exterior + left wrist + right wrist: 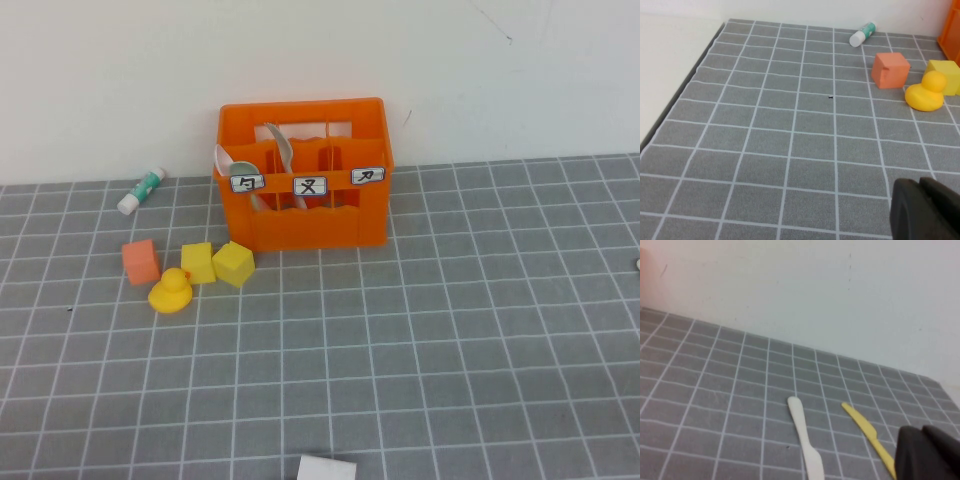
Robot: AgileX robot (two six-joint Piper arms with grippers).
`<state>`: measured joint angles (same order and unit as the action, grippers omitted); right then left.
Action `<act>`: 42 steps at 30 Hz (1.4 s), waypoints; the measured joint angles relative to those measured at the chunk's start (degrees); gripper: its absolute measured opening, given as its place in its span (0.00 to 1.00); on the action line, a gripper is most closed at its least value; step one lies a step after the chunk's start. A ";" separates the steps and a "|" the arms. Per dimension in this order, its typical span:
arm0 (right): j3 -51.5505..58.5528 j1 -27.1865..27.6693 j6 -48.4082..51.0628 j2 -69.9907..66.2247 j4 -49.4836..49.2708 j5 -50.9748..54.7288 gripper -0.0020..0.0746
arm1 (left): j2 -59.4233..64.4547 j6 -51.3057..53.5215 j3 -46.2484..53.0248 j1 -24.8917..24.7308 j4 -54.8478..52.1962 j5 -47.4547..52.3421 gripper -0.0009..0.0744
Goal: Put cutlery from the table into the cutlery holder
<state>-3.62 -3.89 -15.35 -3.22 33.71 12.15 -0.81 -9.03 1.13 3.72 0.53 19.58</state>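
Orange cutlery holder (304, 205) stood far on table (450, 340), seemingly two spoons (243, 170) inside; left gripper (926, 210), right gripper (930, 452) both clenched, empty, well above the table.

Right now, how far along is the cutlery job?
Partly done: a spoon and another pale piece already stand in the orange holder. Nothing is in hand; the left gripper and right gripper are shut and empty. Left: a white knife and a yellow knife on the table.
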 joint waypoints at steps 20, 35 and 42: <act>5.24 0.04 22.88 4.02 -27.41 6.77 0.03 | 0.00 0.21 0.00 0.00 0.00 0.00 0.01; 5.14 0.04 22.68 4.02 -27.28 6.85 0.03 | 0.00 0.21 0.00 0.00 0.00 0.00 0.01; 5.14 0.04 22.68 4.02 -27.28 6.85 0.03 | 0.00 0.09 0.00 0.00 0.00 0.00 0.01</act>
<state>1.51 -3.85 7.33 0.80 6.43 19.00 -0.81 -8.94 1.13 3.72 0.53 19.58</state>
